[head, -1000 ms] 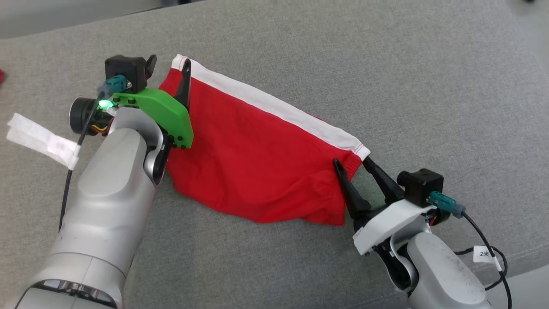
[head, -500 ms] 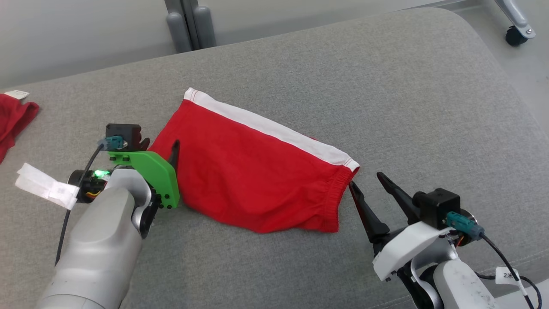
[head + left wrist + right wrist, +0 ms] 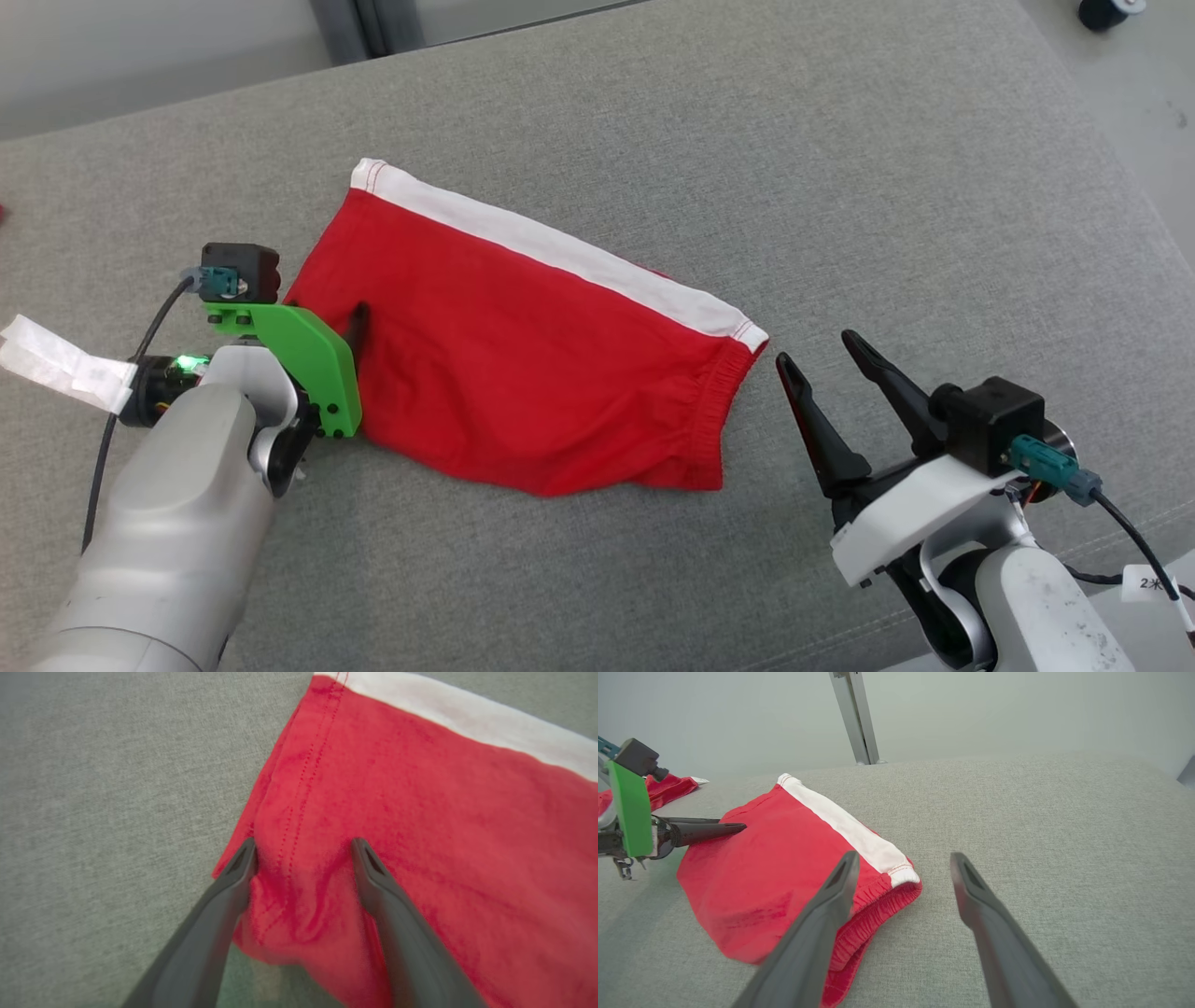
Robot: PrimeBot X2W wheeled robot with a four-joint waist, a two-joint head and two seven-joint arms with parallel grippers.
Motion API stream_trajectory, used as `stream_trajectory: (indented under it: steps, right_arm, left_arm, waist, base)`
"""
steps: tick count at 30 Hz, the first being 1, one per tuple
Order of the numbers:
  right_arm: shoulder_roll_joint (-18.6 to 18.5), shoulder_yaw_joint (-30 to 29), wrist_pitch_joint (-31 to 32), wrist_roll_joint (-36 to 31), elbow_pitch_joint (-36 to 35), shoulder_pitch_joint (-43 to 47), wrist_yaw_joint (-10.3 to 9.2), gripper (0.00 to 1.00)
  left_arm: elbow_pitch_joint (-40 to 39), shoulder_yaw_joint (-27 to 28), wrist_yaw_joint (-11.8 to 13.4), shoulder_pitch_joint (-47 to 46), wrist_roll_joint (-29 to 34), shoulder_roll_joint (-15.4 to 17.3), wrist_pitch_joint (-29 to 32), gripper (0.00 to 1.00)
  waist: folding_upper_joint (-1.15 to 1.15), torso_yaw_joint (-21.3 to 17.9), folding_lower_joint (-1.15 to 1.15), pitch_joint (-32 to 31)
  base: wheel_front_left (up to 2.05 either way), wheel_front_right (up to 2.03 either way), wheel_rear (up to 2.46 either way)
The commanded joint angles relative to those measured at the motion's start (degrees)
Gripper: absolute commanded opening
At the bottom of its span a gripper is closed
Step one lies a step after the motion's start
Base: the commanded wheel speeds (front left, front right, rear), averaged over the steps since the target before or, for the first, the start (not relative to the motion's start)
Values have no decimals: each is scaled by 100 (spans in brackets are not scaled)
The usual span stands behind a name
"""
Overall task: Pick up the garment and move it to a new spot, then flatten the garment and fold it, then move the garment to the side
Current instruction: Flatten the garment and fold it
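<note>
The grey cushioned surface (image 3: 840, 187) spreads across most of the head view. On it, left of centre, lie the red shorts (image 3: 523, 373), spread fairly flat. Their long axis runs from upper left to lower right, with the white side stripe along the upper edge.

My left gripper (image 3: 303, 843) is the nearer one. It is at the shorts' left end, released and holding nothing. In the left wrist view its fingers straddle the stitched hem, one tip at the cloth's edge and the other over red fabric. I cannot tell whether the tips press into the cloth.

My right gripper (image 3: 817, 348) is also spread wide and empty. It sits just beside the gathered waist (image 3: 719, 411) at the shorts' right end, apart from it, so the shorts lie to its left. I judge that each arm has one end within reach for flattening.

A second red cloth (image 3: 668, 788) lies far off, in the upper left of the right wrist view.
</note>
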Motion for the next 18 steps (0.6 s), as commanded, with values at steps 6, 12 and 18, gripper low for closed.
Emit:
stream_trajectory:
  steps: [6,12,18]
  right_arm:
    - [-2,80,-55,40,-33,-127,-8,100]
    - [-12,63,-146,17,-14,-154,-8,100]
    - [-4,40,-253,13,33,-153,-8,100]
  left_arm:
    - [-71,-272,-11,47,-244,93,373,100]
    - [-193,-429,-13,112,-395,171,313,0]
    - [-35,-364,-1,133,-482,170,-37,0]
  waist:
    - [0,-45,0,98]
    - [0,-38,0,115]
    - [0,37,0,63]
  base:
    - [0,0,0]
    - [0,0,0]
    - [0,0,0]
